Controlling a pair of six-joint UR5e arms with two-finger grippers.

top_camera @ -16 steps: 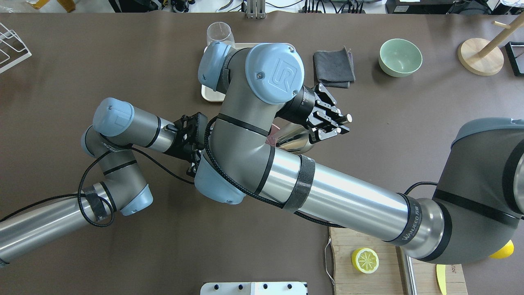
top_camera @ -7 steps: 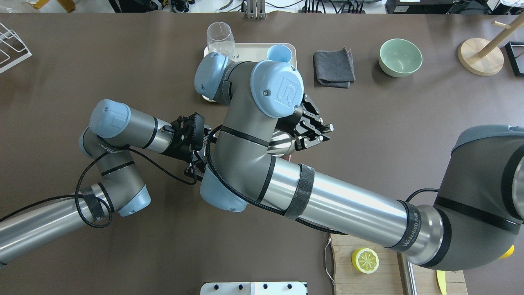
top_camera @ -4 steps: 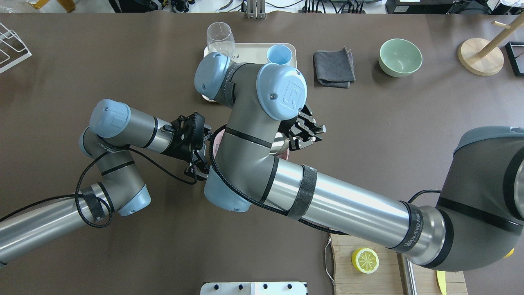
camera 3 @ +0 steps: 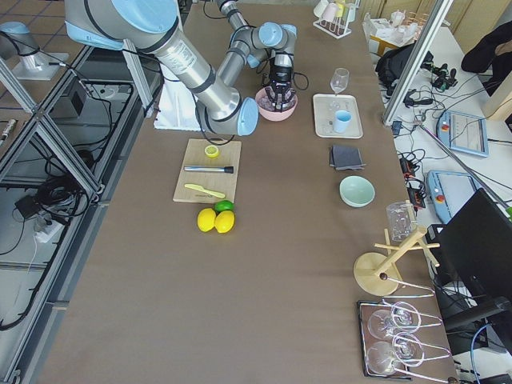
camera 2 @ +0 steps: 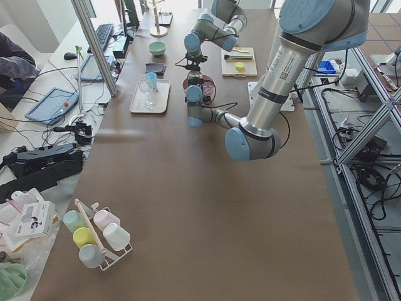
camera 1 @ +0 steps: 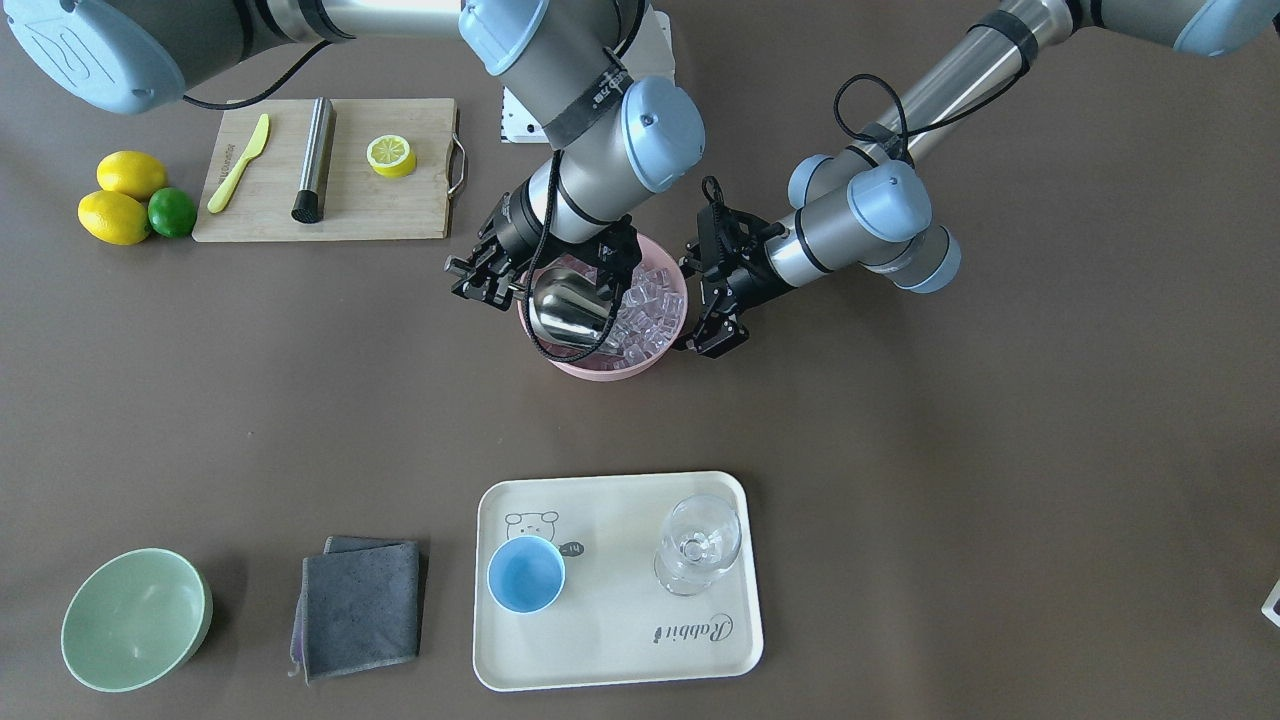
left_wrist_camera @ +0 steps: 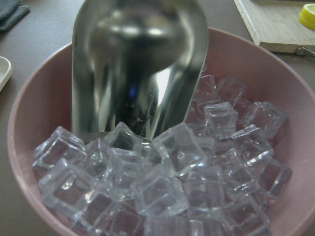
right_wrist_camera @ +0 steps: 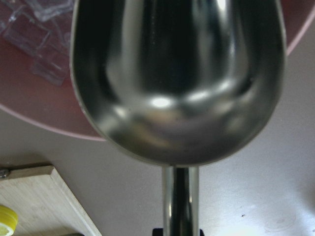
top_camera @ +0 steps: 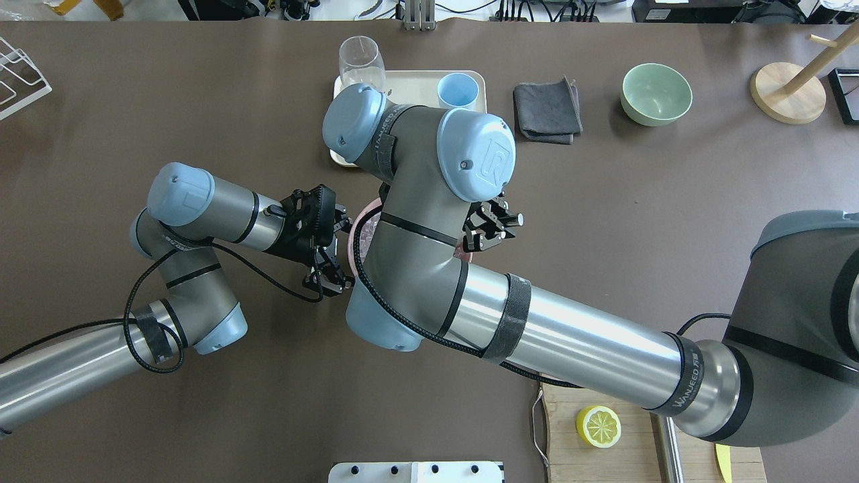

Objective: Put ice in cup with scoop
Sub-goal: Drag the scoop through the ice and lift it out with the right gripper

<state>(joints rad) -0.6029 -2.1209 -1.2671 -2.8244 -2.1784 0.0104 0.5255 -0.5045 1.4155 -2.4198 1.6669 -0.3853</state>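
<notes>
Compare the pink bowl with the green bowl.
The pink bowl is full of ice, with the scoop dipped in; the green bowl is empty. The pink bowl sits near the cutting board; the green bowl stands beside the grey cloth. Both are round, upright and handleless.

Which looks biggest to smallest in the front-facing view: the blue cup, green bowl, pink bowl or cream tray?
1. cream tray, clearly largest.
2. pink bowl and green bowl: nearly alike, and the pink one is partly covered, so no ranking.
3. blue cup, smallest.
</notes>
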